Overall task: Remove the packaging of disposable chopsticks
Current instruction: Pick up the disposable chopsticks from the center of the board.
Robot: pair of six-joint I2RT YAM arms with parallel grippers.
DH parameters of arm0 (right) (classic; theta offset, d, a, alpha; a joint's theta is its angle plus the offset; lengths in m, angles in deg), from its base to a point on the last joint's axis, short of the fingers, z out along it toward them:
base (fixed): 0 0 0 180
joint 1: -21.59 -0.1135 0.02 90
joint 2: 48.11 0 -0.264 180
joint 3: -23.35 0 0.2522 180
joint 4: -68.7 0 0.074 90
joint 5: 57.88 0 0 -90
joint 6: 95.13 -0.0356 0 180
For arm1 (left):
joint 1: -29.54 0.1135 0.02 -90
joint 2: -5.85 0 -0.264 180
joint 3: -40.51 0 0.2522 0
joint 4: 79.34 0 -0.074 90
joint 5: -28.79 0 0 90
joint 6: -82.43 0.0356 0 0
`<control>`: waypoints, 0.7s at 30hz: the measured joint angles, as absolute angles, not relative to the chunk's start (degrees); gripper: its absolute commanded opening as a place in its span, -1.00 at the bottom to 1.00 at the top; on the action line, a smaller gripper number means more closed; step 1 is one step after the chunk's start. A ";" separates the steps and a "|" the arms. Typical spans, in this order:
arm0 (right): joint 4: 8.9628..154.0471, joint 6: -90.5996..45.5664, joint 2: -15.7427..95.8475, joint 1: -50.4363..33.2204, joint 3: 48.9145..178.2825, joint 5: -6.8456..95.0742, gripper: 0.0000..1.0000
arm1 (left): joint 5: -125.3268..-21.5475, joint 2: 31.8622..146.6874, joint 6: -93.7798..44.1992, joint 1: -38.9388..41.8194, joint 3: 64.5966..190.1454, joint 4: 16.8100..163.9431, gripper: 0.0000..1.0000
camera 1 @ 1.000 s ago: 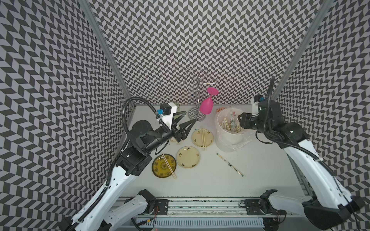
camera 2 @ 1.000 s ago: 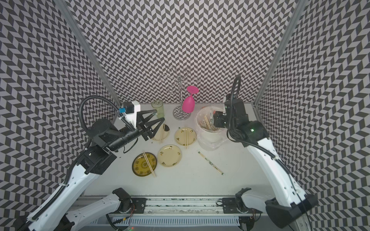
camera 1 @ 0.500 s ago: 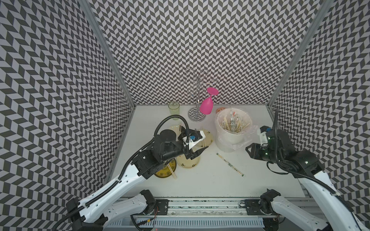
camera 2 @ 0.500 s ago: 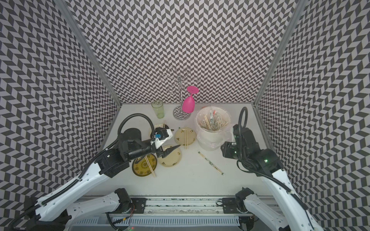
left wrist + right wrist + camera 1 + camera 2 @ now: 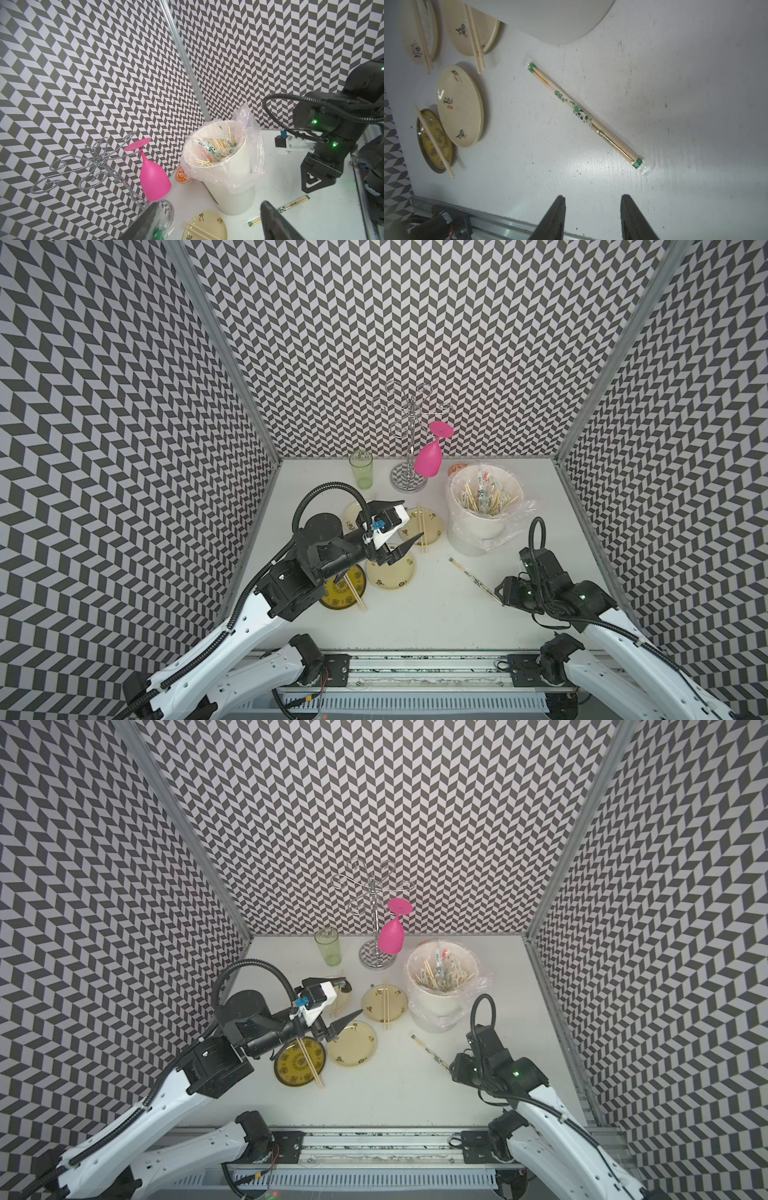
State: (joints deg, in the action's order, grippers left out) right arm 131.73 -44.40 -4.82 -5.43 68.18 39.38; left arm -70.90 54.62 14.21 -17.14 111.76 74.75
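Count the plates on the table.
4: a dark plate nearest the front, holding chopsticks; an empty cream plate beside it; a cream plate with chopsticks behind that; a fourth plate, partly hidden under the left arm.

left jaws are hanging wide apart over the cluster of plates [image 5: 357, 1048], gripping nothing. right jaws are hovering low by the near end of the packaging [image 5: 432, 1055], which is lying slantwise on the tabletop [image 5: 395, 1094], disposable chopsticks [image 5: 420, 1044] showing inside. bare pairs [image 5: 310, 1064] are resting across the dark plate [image 5: 289, 1065] and a far cream plate [image 5: 376, 1006]. the white bucket [image 5: 436, 1004] is holding sticks and wrappers.
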 measured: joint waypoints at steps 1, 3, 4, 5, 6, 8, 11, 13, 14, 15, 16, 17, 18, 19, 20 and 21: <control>129.63 -44.66 -3.67 -6.09 67.17 39.32 -0.07 | -70.84 54.25 13.97 -17.14 111.74 74.82 0.53; 125.96 -45.56 -1.76 -8.27 65.71 38.16 -0.06 | -70.68 53.53 13.53 -17.14 111.74 74.86 0.53; 124.43 -45.93 -0.87 -9.63 65.38 37.46 -0.05 | -70.66 53.13 13.36 -17.14 111.74 74.88 0.54; 122.81 -46.28 0.14 -10.98 65.18 36.76 -0.03 | -70.64 52.83 13.31 -17.14 111.74 74.88 0.53; 121.04 -46.69 1.54 -12.38 65.10 35.91 -0.01 | -70.62 52.43 13.23 -17.14 111.74 74.91 0.53; 117.68 -47.02 4.49 -14.17 64.92 34.25 0.01 | -70.44 51.78 13.10 -17.14 111.74 74.91 0.53; 113.53 -47.26 8.46 -14.83 63.61 32.43 0.04 | -70.25 50.84 12.92 -17.14 111.74 74.88 0.54; 112.15 -47.28 9.99 -14.94 62.54 30.99 0.07 | -70.01 50.36 12.86 -17.14 111.74 74.86 0.54; 111.73 -47.26 10.48 -14.94 62.08 30.12 0.08 | -69.94 50.14 12.72 -17.14 111.74 74.86 0.54; 111.38 -47.22 10.78 -14.94 61.80 29.46 0.08 | -69.85 49.90 12.70 -17.14 111.74 74.86 0.54; 110.88 -47.20 11.07 -14.94 61.62 28.89 0.08 | -69.83 49.66 12.64 -17.14 111.74 74.84 0.54; 110.40 -47.15 11.50 -14.94 61.56 28.45 0.09 | -69.81 49.35 12.48 -17.14 111.74 74.84 0.54; 109.81 -47.06 12.03 -14.94 61.56 28.17 0.09 | -69.76 49.11 12.42 -17.14 111.74 74.84 0.54; 109.20 -46.96 12.62 -14.94 61.56 28.00 0.09 | -69.74 48.89 12.33 -17.14 111.74 74.84 0.55; 108.45 -46.76 13.51 -14.96 61.56 27.91 0.08 | -69.70 48.65 12.31 -17.14 111.74 74.84 0.55; 107.80 -46.67 14.52 -14.98 61.47 27.97 0.08 | -69.59 48.43 12.29 -17.14 111.72 74.84 0.55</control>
